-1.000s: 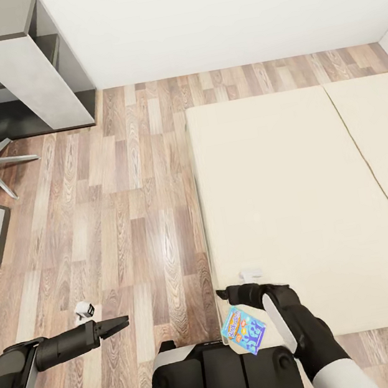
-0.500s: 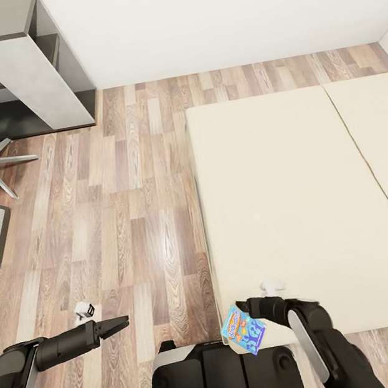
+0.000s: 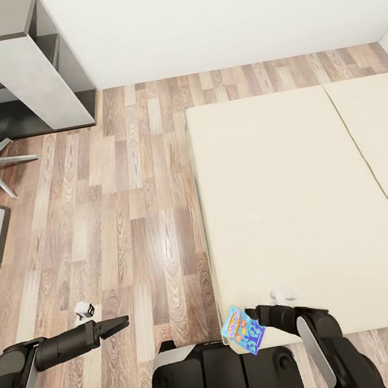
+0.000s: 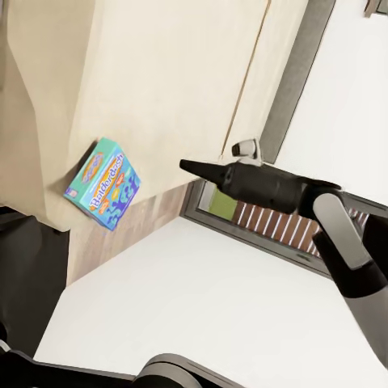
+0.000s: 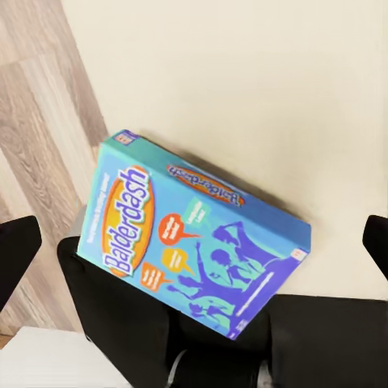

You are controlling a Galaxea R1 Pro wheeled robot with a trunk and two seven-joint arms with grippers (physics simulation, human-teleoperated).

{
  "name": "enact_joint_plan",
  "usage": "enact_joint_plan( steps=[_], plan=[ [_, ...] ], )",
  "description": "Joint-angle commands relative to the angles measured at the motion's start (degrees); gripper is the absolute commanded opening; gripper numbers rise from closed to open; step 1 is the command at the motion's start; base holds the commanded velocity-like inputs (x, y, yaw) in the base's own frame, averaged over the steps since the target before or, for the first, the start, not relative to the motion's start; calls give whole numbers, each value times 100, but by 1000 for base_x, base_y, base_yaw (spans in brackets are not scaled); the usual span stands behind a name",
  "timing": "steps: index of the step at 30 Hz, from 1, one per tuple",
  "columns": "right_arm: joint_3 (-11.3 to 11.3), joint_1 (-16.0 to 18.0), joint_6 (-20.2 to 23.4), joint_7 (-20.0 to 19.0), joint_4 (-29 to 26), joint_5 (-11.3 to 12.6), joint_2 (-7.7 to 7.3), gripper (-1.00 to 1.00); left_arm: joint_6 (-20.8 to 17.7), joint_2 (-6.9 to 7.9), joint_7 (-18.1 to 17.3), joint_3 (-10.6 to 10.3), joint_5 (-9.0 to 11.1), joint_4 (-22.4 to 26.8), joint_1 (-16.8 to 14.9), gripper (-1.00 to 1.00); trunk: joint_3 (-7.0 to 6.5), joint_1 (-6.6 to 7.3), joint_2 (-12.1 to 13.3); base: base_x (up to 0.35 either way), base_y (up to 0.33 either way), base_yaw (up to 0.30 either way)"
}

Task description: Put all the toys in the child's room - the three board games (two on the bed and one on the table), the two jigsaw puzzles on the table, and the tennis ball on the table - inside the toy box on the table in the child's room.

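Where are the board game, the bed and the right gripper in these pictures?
board game (image 5: 190, 234), right wrist view, middle of its blue lid.
bed (image 3: 284, 204), head view, bare beige mattress.
right gripper (image 3: 250, 312), head view, its fingertips.

We see the board game (image 3: 243, 329) on the bed's (image 3: 296, 202) corner, just before our right tool (image 3: 251, 314); left tool (image 3: 118, 324) well apart over the floor (image 3: 125, 199).
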State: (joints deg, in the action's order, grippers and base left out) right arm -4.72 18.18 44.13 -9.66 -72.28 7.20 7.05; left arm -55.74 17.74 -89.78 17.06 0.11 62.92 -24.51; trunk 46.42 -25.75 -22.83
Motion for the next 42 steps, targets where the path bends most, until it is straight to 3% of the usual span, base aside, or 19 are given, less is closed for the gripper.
enact_joint_plan(
  steps=[1, 7, 13, 42],
  plan=[
    [-24, 2, 27, -12, 61, 16, 8, 100, -60, 2, -22, -1, -2, 1, -1, 100, 6, -3, -9, 0, 0, 0],
    [-44, 1, -24, -2, 679, -8, 23, 100, -60, 2, -22, -1, 3, 1, -1, 100, 6, -3, -9, 0, 0, 0],
    [-47, 7, -34, -1, 875, -18, 51, 100, -61, 2, -22, -1, 1, 1, -1, 100, 11, -3, -9, 0, 0, 0],
    [6, 105, -68, -4, 1058, -43, 104, 100, -63, 2, -22, -1, 6, 1, -1, 100, 68, -3, -9, 0, 0, 0]
  ],
)
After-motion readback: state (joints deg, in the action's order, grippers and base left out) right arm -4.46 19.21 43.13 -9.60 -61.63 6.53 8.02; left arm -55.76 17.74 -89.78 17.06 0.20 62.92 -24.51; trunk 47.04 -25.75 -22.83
